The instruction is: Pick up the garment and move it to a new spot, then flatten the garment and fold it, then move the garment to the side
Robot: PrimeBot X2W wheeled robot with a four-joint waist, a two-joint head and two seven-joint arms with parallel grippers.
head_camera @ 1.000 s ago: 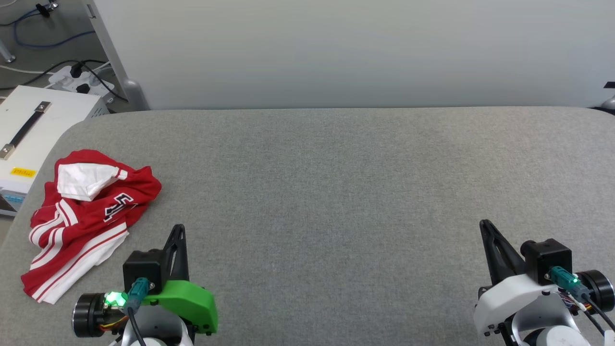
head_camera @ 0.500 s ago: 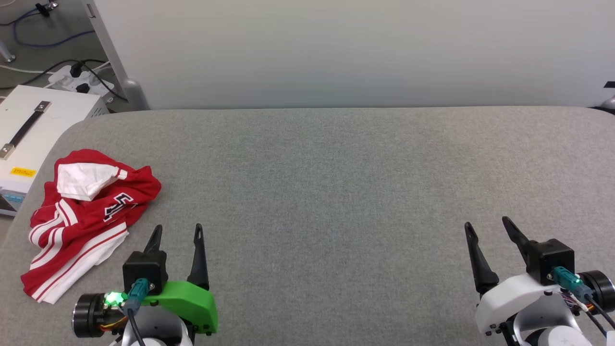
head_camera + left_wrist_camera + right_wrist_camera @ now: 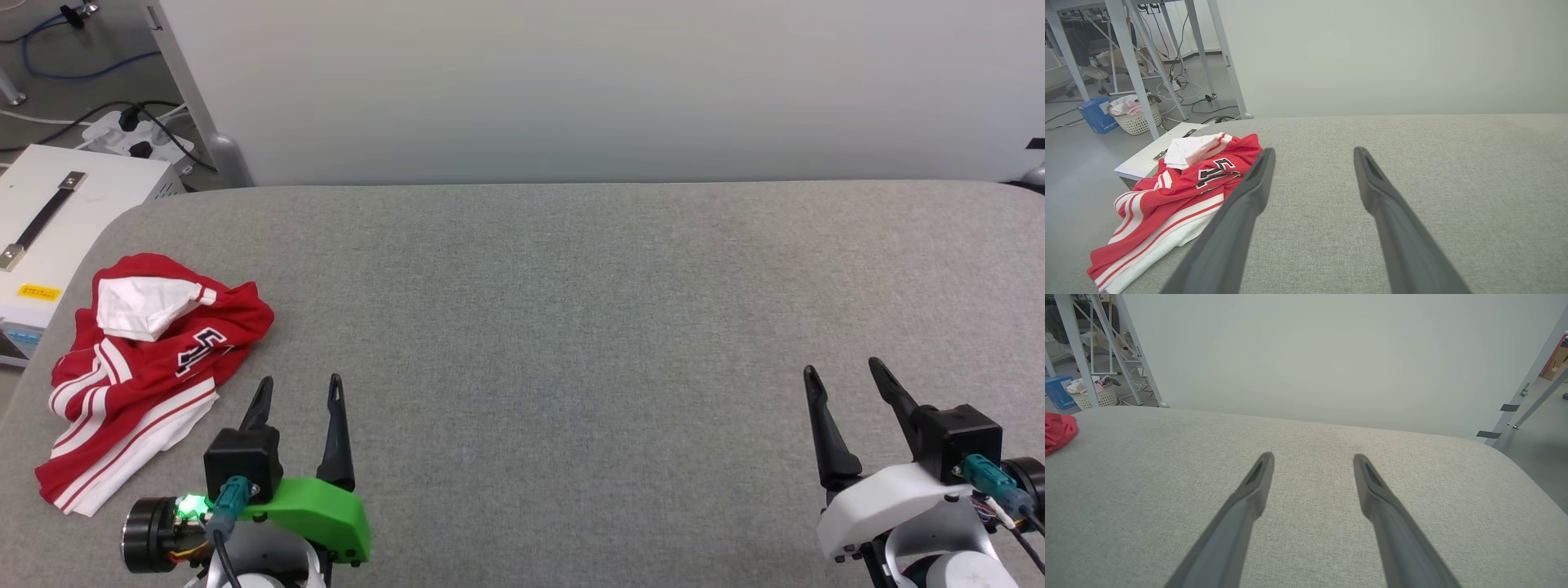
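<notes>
Grey cloth tabletop [image 3: 571, 269] carries the garment [image 3: 147, 359] crumpled near its left edge, so with our left gripper [image 3: 300, 380] and right gripper [image 3: 842, 365] both spread and empty, we should reach left and pinch a raised fold.

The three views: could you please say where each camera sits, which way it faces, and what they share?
Head view: on the head, facing down at the grey table; left fingers and right fingers show.
Left wrist view: on the left wrist, facing along the left fingers, garment left of them.
Right wrist view: on the right wrist, facing along the right fingers toward the wall.
All three share the garment and grey table.
</notes>
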